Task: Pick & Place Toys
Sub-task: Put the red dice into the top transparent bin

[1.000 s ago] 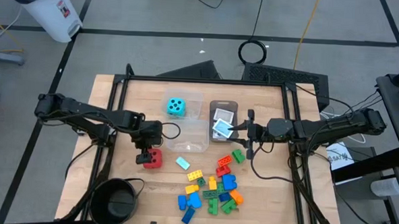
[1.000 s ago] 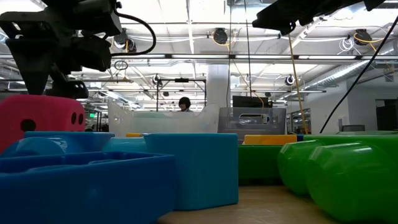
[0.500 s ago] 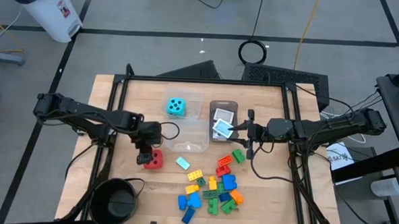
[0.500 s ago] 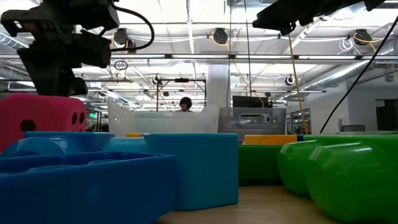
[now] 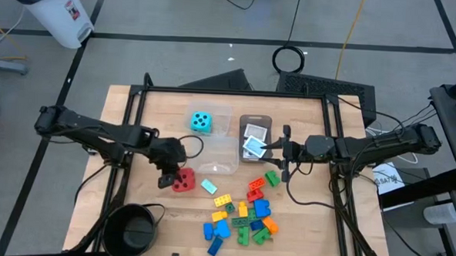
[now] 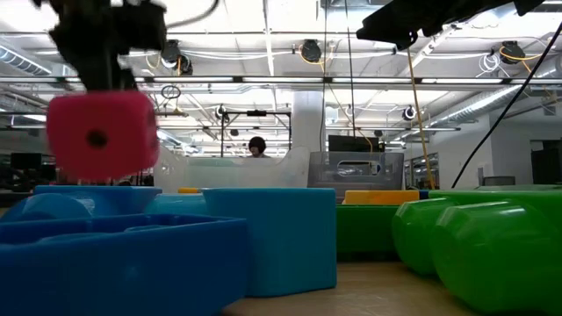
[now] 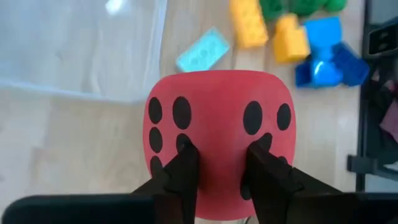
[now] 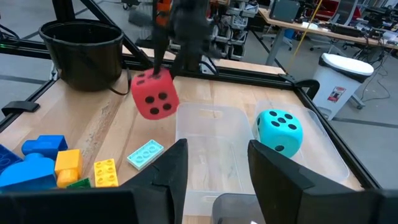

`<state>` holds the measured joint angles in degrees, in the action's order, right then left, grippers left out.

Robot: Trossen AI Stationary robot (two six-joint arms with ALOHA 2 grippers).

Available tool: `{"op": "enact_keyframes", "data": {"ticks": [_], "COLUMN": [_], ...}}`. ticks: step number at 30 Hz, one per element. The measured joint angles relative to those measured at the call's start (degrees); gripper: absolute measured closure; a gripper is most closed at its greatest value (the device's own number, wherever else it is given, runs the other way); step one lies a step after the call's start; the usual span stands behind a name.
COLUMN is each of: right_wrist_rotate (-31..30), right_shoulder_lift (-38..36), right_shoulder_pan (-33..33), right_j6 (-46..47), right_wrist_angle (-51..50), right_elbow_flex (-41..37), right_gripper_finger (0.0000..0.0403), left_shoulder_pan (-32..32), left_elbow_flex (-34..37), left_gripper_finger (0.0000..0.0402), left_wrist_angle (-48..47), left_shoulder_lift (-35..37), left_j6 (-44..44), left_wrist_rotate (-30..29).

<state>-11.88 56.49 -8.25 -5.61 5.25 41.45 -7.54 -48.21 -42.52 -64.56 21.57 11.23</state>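
My left gripper (image 5: 169, 177) is shut on the red die (image 5: 184, 180), which hangs clear of the table in the low view (image 6: 101, 132) and the right wrist view (image 8: 154, 93). The teal die (image 5: 201, 122) sits in a clear tub at the far side. Small bricks (image 5: 243, 213) lie in a heap on the table near the front edge, and one pale blue brick (image 5: 209, 186) lies apart. White cards (image 5: 252, 141) lie in the grey tray (image 5: 255, 120). My right gripper (image 8: 217, 149) hovers open beside that tray, nothing between its fingers. My left gripper pinches the red die between its two fingers, on the dotted side that faces the wrist (image 7: 217, 155). The die is wider than the gap, and the fingers (image 7: 183, 165) press into its soft surface. They come from above. The die hangs tilted below them, clear of the table.
A second clear tub (image 5: 221, 155) stands empty between the two grippers, next to the grey tray. A round black bowl (image 5: 135, 228) sits at the near left corner. Bare wood lies left of the brick heap and along the table's right side.
My left gripper has closed on the red die and lifted it clear of the table. The die has turned and shifted a little toward the table's right. My right gripper has kept still.
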Motion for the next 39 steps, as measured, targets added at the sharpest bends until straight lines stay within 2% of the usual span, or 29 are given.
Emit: {"op": "enact_keyframes", "data": {"ticks": [7,11,14,18,23,31,39], "right_wrist_rotate": [0.0,0.0,0.0,0.0,0.0,0.0,0.0], "right_shoulder_lift": [0.0,0.0,0.0,0.0,0.0,0.0,0.0], "right_shoulder_pan": [0.0,-0.1,-0.1,-0.1,-0.1,-0.1,-0.1], "right_j6": [0.4,0.5,0.5,0.9,1.9,1.9,1.9], "right_wrist_angle": [0.0,-0.2,-0.3,-0.4,-1.8,-2.5,-3.4], "right_elbow_flex": [0.0,0.0,0.0,0.0,0.0,0.0,0.0], "right_gripper_finger": [0.0264,0.0264,0.0264,0.0264,0.0264,0.0264,0.0264], "left_shoulder_pan": [-0.8,-0.3,1.6,6.3,11.8,18.4,23.2], "left_elbow_flex": [-9.1,-13.9,-14.8,-14.5,-14.4,-14.4,-14.4], "left_gripper_finger": [0.0313,0.0315,0.0319,0.0322,0.0323,0.033,0.0331], "left_wrist_angle": [-0.1,-0.5,5.0,12.5,14.1,19.5,19.5], "left_shoulder_lift": [3.1,3.3,2.5,-0.6,-7.1,-17.0,-20.6], "left_j6": [-7.3,-16.9,-26.4,-35.6,-43.3,-43.9,-42.4], "left_wrist_rotate": [-10.9,-22.2,-28.7,-29.5,-32.4,-29.2,-27.6]}}
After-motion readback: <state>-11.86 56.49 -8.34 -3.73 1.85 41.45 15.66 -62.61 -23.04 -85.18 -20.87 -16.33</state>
